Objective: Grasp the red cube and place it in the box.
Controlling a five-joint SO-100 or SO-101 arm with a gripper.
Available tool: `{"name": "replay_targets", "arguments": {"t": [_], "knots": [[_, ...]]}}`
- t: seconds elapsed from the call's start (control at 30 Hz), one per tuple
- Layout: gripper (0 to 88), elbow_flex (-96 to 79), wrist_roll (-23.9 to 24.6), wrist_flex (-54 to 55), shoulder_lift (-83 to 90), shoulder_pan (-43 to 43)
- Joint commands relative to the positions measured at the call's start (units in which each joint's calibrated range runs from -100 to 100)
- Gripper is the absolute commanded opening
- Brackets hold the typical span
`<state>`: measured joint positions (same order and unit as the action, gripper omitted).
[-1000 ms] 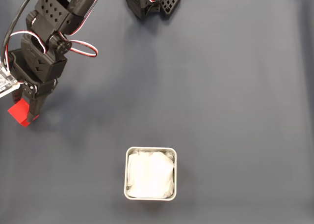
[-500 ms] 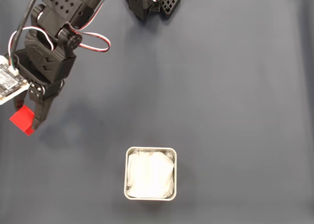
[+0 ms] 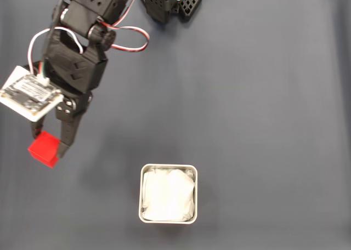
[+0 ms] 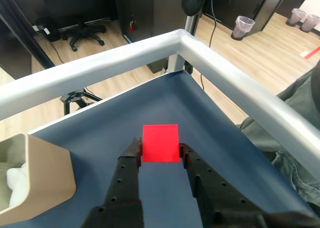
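Fixed view straight down on table [image 3: 263,96], wrist view close along jaws, both showing box [image 3: 168,167].

No text, label, brand, number or sign is legible in either view; the print on the small circuit board [image 3: 30,92] on the arm is too small to read.

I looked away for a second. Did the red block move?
Yes. In the fixed view the red cube, held in the gripper, has shifted right and down, closer to the box, which stayed put.
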<state>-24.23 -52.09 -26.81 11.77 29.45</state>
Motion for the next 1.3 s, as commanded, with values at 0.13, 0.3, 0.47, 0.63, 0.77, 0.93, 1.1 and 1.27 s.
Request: {"name": "replay_targets", "arguments": {"t": [0.13, 0.3, 0.47, 0.63, 0.77, 0.93, 1.1, 1.27], "knots": [[8.5, 1.5, -0.7, -0.3, 6.7, -5.2], [8.5, 0.9, -1.0, -0.3, 8.3, -8.4], [8.5, 0.6, -1.3, -0.3, 9.4, -11.6], [8.6, -0.3, -1.6, -0.3, 10.2, -14.2], [8.6, -1.2, -1.8, -0.3, 10.8, -16.0], [8.6, -1.9, -1.8, -0.3, 10.9, -18.9], [8.6, -1.9, -2.0, -0.2, 10.8, -20.5], [8.6, -1.9, -2.0, 0.0, 10.3, -22.1]]}}
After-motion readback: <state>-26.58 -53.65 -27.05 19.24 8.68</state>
